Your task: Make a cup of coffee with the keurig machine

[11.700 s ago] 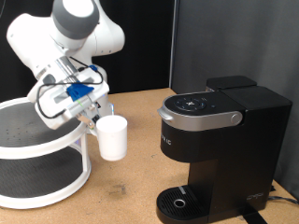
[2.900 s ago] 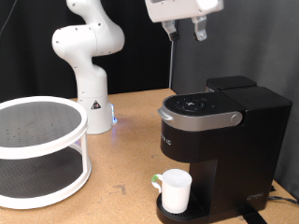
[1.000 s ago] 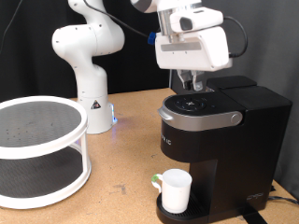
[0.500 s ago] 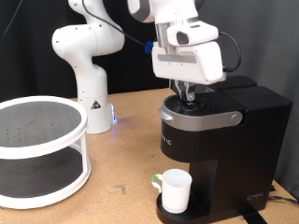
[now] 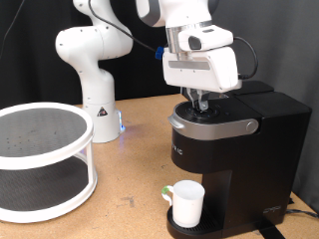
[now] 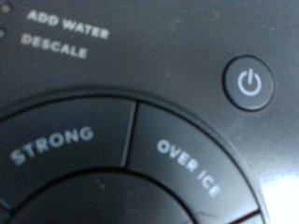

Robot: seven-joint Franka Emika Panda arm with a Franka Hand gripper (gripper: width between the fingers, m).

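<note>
The black keurig machine (image 5: 234,149) stands at the exterior view's right. The white cup (image 5: 187,203) sits upright on its round drip tray under the spout. My gripper (image 5: 200,106) points straight down onto the machine's top button panel, fingertips at or just above the buttons. Its fingers look close together. In the wrist view the panel fills the frame: a power button (image 6: 248,83), "STRONG" (image 6: 53,147) and "OVER ICE" (image 6: 190,167) buttons, with "ADD WATER" and "DESCALE" labels. No fingers show in the wrist view.
A white two-tier round rack (image 5: 42,159) stands at the exterior view's left. The white robot arm base (image 5: 98,75) stands behind it on the wooden table (image 5: 130,179). A black curtain backs the scene.
The gripper has come down from high above the machine onto its top button panel. Over the last half second it has barely moved. The cup stays on the drip tray.
</note>
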